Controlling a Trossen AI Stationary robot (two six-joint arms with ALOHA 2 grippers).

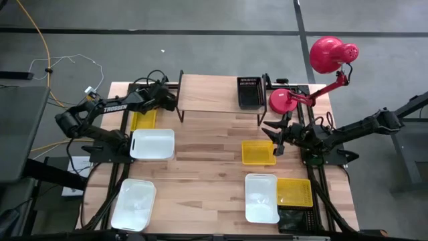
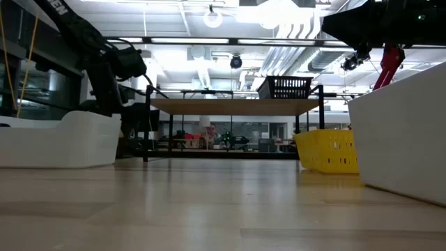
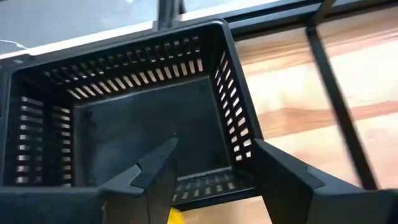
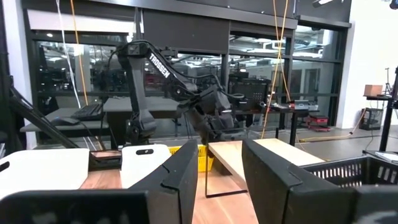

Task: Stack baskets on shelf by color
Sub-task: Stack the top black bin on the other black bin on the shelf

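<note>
The shelf [image 1: 207,94] stands at the table's far side, with a black basket [image 1: 251,92] on its right end. My left gripper [image 1: 166,99] is at the shelf's left end, open over a second black basket [image 3: 143,118]. One finger [image 3: 155,177] is over the inside and the other [image 3: 283,177] is outside its slotted wall [image 3: 239,140]; I see no touch. The arm hides this basket in the high view. My right gripper [image 1: 277,138] is open and empty, well above the table beside a yellow basket [image 1: 258,152].
A yellow basket [image 1: 144,120] lies under the left arm. White baskets sit at the left [image 1: 152,144], near left [image 1: 134,204] and near right [image 1: 261,197]. At the near right are also a yellow basket [image 1: 294,193] and a black one [image 1: 297,221]. A red lamp [image 1: 287,100] stands by the shelf's right end.
</note>
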